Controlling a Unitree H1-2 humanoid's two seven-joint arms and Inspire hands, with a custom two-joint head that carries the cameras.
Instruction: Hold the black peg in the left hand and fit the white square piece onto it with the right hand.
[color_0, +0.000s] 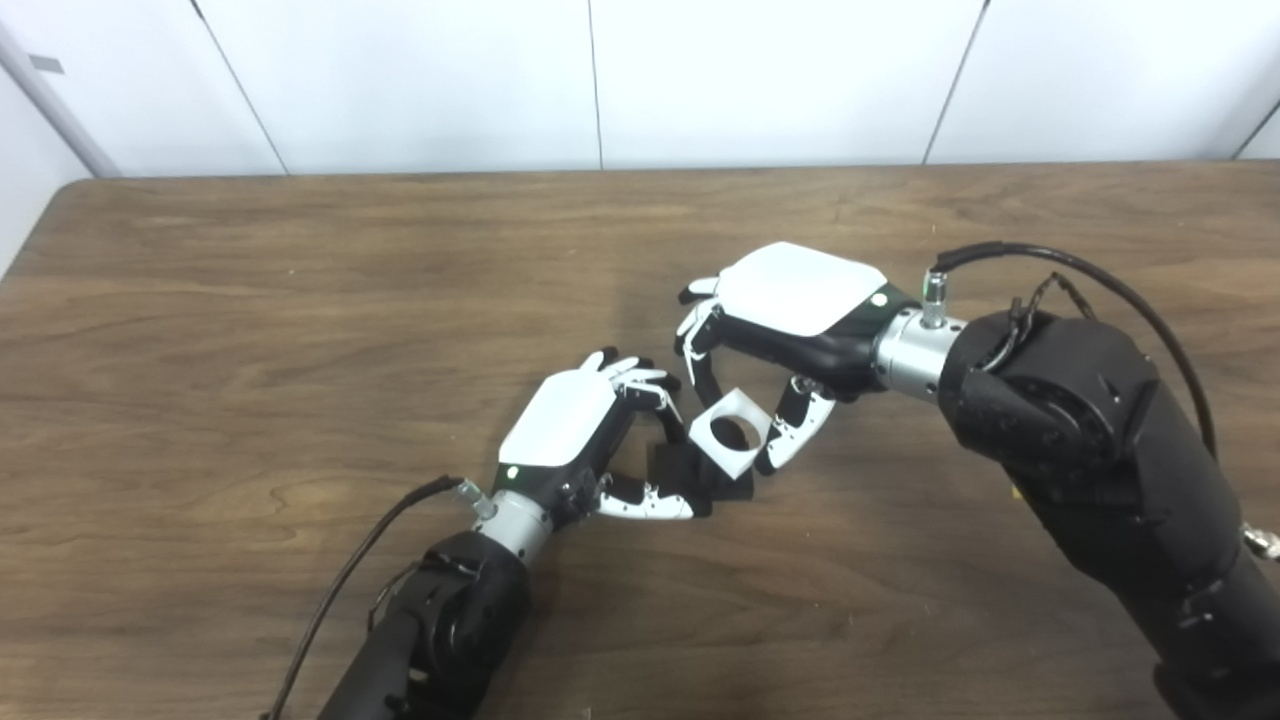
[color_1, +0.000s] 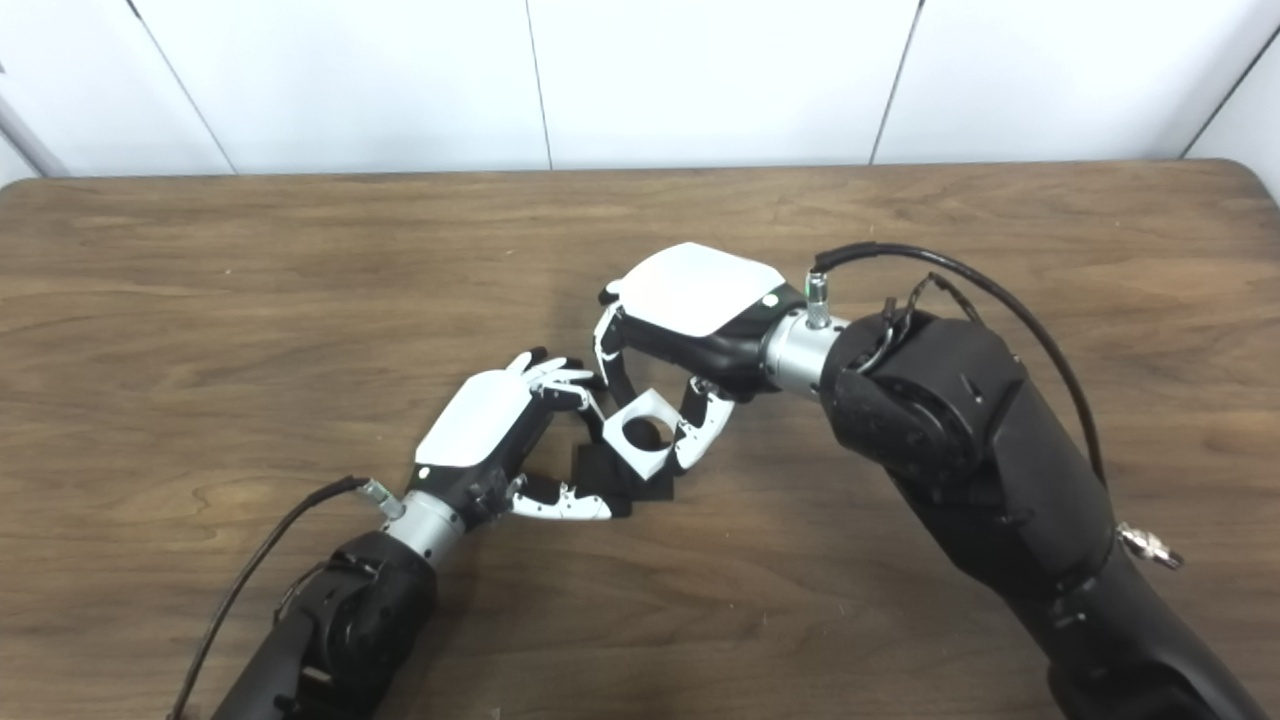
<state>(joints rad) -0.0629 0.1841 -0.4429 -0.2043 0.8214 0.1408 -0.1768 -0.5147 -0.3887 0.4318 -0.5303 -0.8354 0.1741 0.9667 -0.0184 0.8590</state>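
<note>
The white square piece (color_0: 731, 431), held by its edges between the right robot hand's (color_0: 790, 320) fingers, looks light and rigid. Just below, the left robot hand (color_0: 590, 440) closes around the black peg (color_0: 690, 475).

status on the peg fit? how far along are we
Done: left hand grips the black peg low over the table; right hand has the white square piece in its fingers. In hand: piece held tilted at the peg's top. Left: whether it is seated is unclear; release not yet done.
</note>
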